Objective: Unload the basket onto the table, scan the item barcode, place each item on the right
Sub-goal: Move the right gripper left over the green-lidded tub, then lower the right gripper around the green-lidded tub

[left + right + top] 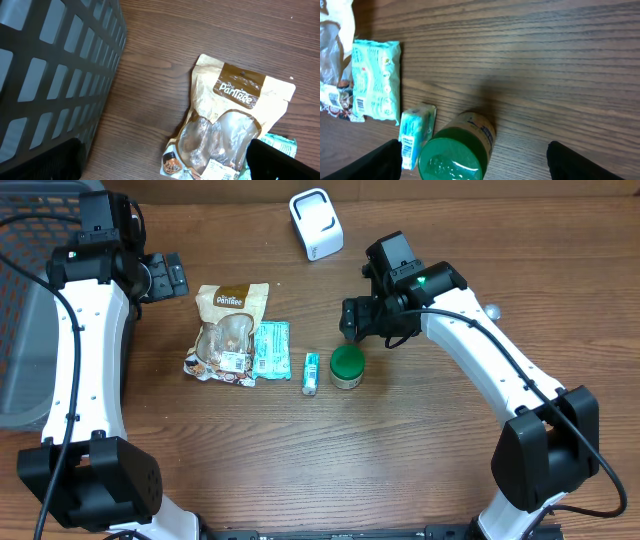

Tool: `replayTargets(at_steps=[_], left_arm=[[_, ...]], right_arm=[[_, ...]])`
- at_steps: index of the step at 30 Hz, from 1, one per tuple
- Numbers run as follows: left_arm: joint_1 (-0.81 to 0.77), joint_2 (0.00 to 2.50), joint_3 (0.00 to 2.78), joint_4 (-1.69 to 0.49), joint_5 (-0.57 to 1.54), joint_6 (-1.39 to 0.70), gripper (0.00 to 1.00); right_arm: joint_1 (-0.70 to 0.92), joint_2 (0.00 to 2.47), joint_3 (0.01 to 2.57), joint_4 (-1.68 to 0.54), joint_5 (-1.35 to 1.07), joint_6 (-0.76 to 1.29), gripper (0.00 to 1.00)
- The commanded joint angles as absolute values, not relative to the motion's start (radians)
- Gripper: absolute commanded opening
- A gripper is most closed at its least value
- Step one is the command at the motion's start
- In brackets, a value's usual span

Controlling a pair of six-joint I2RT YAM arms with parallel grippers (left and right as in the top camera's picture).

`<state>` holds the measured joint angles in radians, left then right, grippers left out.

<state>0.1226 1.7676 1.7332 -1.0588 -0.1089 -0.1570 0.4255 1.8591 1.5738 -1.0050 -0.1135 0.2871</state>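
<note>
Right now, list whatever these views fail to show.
Green-lidded round jar: right wrist view, lower part cut off by the frame edge; no barcode visible.
Tan Pantree snack pouch: left wrist view, bottom cut off by the edge.
Small teal box: overhead view, print too small to read.

White arms [95,350], black joints [548,442], cables [76,380]

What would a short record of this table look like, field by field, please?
Left gripper: open, near the snack bag, beside the basket
Right gripper: open, over the green-lidded jar, not gripping it
Row on table: snack bag, teal packet, small box, green-lidded jar
Scanner: white, apart from the row, untouched
</note>
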Motion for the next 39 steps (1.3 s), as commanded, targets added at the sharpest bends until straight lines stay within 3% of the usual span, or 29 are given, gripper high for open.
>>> replayTargets(at_steps=[1, 39], left_arm=[[0.131, 1.766, 1.748, -1.058, -0.123, -0.153, 1.0], [0.131, 1.766, 1.748, -1.058, -0.123, -0.153, 1.0]], right_arm=[[0.426, 1.848, 1.571, -1.002, -0.087, 0.319, 0.89], [0.429, 1.848, 1.571, -1.047, -0.086, 0.38, 0.89]])
